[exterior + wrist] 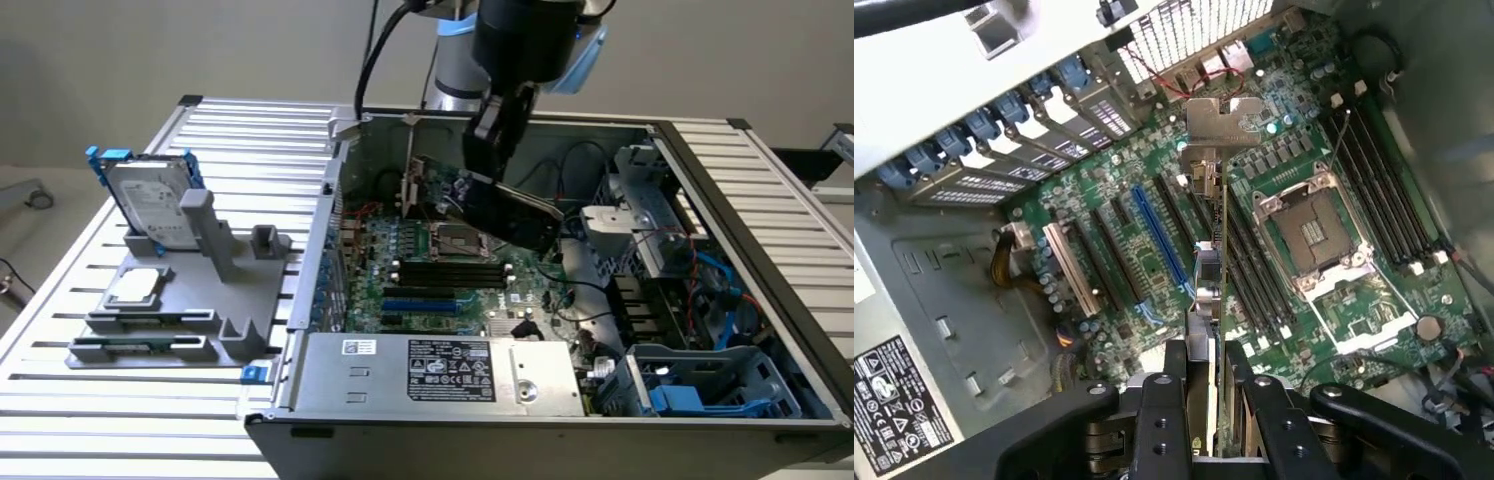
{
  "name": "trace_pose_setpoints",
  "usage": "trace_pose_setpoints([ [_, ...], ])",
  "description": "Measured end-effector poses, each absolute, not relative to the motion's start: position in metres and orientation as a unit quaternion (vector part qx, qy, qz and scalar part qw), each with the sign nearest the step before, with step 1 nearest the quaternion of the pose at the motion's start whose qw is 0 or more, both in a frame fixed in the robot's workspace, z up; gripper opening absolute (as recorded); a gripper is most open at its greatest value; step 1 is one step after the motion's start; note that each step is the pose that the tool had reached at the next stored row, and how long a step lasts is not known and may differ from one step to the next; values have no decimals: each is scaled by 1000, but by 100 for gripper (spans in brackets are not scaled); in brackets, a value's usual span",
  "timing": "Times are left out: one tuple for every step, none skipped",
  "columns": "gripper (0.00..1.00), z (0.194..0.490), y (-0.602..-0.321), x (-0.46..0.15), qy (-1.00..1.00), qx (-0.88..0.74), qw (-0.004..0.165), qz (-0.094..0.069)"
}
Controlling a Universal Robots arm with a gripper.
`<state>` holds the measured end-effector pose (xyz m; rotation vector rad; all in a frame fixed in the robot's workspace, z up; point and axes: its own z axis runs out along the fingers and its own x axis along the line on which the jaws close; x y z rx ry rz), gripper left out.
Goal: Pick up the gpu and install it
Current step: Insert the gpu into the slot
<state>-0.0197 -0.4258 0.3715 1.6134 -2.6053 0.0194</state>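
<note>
My gripper (485, 158) hangs inside the open computer case (314, 260), shut on the gpu (514, 215). The card hangs tilted above the motherboard (441, 270), near the processor socket (454, 238), with its black cover facing the exterior camera. In the wrist view the gpu (1211, 290) appears edge-on between my two fingers (1172, 400), its silver end bracket (1222, 125) pointing at the case's rear slot openings. It hovers over the black expansion slots beside the long blue slot (1159, 240). It is held clear of the board, not seated.
A silver hard drive (147, 200) in a blue frame stands on a grey fixture (200, 290) at the exterior view's left. The power supply (441, 370) lies along the case's near edge in the exterior view. Cables and drive bays crowd the exterior view's right side.
</note>
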Motion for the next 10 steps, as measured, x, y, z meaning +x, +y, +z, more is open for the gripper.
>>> trace_pose_setpoints([
  [27,371,-426,-20,-846,532,36,2],
  [27,371,-426,-20,-843,537,32,-3],
  [27,371,-426,-20,-840,542,29,-8],
  [27,371,-426,-20,-836,547,26,-12],
  [27,370,-426,-20,-833,552,23,-17],
  [27,369,-426,-20,-830,557,21,-20],
  [27,368,-426,-21,-827,562,20,-21],
  [27,367,-426,-22,-824,566,20,-22],
  [27,365,-427,-22,-822,569,20,-23],
  [27,364,-427,-22,-819,574,20,-23],
])
